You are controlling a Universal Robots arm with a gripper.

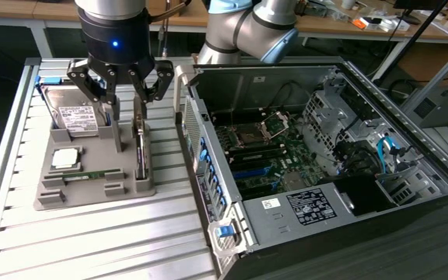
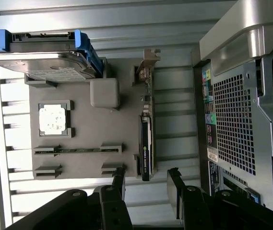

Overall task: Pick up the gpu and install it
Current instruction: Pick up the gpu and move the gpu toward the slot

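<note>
closest to the exterior camera lay the slatted aluminium tabletop (image 1: 91, 245), and on it a grey parts tray (image 1: 84, 198). in the tray's near slots sat a narrow green memory stick (image 1: 84, 174). behind that was a square cpu (image 1: 65, 157), and further back a silver hard drive (image 1: 76, 114) in a blue carrier. the gpu (image 1: 140, 149) stood on its long edge in a slot along the tray's side nearest the open computer case (image 1: 325, 163), which filled the exterior view's right. the wrist view showed the card's dark cooler face and the silver bracket (image 2: 148, 67) at one end. the gripper (image 1: 123, 96) hung over the tray with its jaws part open and nothing between them. in the wrist view its fingers (image 2: 119, 179) stood either side of the card's line, apart from it as far as could be told. the card looked light and stiff but fragile, with smooth hard faces that could slip. the safest hold seemed to be across the two flat faces at the upper edge, clear of the cooler and of the contact edge down in the slot. farther back rose the robot arm (image 1: 247, 29), with cluttered wooden benches (image 1: 340, 23) beyond.
</note>
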